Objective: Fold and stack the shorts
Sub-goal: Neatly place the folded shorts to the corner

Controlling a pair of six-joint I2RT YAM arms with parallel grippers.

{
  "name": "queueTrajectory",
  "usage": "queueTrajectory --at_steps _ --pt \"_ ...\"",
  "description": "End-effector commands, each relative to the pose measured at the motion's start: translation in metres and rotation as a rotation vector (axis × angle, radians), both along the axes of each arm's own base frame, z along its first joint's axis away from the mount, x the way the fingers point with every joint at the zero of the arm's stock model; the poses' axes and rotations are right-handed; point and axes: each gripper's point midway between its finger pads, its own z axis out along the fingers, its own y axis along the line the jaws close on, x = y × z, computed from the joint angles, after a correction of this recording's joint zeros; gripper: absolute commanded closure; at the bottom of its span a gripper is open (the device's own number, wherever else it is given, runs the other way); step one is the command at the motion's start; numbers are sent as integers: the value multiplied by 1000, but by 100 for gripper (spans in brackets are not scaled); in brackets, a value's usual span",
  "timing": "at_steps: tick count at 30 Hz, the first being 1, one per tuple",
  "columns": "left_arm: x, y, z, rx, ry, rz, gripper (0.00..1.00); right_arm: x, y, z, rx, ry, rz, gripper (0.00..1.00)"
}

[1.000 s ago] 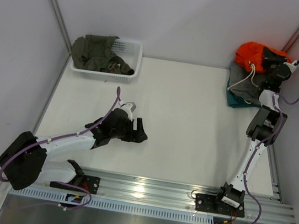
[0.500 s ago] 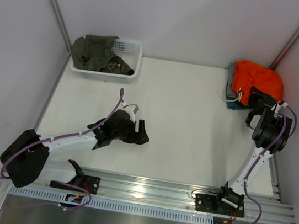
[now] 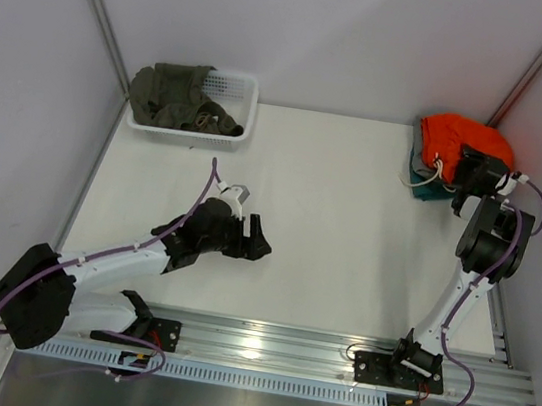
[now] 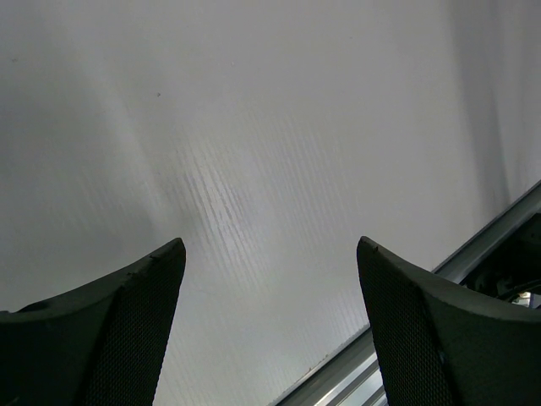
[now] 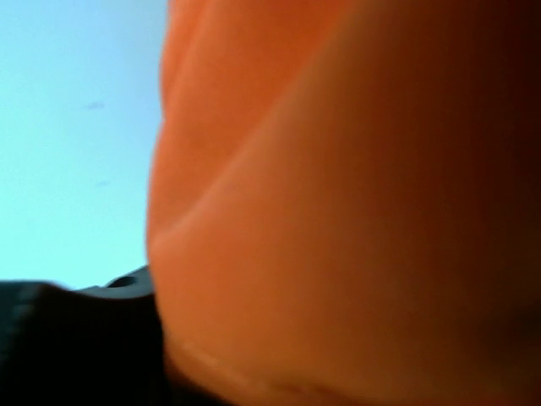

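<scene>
Shorts (image 3: 457, 138) on stack (image 3: 418, 175), far right corner of tabletop (image 3: 349, 224).
Left jaws gape wide and empty above the tabletop; right jaws sit against the orange cloth, grip impossible to tell.

free: table (image 3: 347, 234) middle | blocked: basket (image 3: 245, 109) far-left — shorts (image 3: 452, 136) far-right

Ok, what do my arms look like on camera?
The left arm and right arm both have white links, black joints and a purple cable running alongside. The left claw has black fingers with a fine mesh texture.
</scene>
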Motion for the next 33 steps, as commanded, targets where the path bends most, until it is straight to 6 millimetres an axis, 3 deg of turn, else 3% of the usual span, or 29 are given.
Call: queueTrajectory --at_steps 1,2,7,10,12,13,16,19,20,23,29,33 --pt "2 -2 10 -17 -36 -3 15 4 3 -21 12 119 -24 50" --pt "2 -2 10 -16 -35 -3 15 10 1 -15 3 129 -26 48" --pt "2 -2 9 -14 -36 -5 15 17 10 -36 45 226 -1 51" --pt "2 -2 9 -15 -36 -4 15 24 14 -40 75 225 -2 60" --pt "2 -2 10 -16 -38 -5 15 25 16 -59 93 304 -4 65" --pt "2 -2 10 -14 -39 -5 15 34 18 -48 85 291 0 67" --pt "3 -2 11 -13 -44 -2 15 32 21 -59 113 342 -1 71" --pt "2 -2 12 -19 -41 -3 15 26 19 -49 105 333 -8 54" --pt "2 -2 13 -22 -43 -4 15 21 17 -50 99 349 -10 40" --pt "2 -2 13 -21 -46 -6 15 13 13 -32 65 365 -4 26" --pt "1 -2 16 -28 -54 -11 15 -5 -4 4 -6 411 -49 18" --pt "1 -1 19 -32 -62 -7 15 -19 -11 12 -5 423 -62 17"
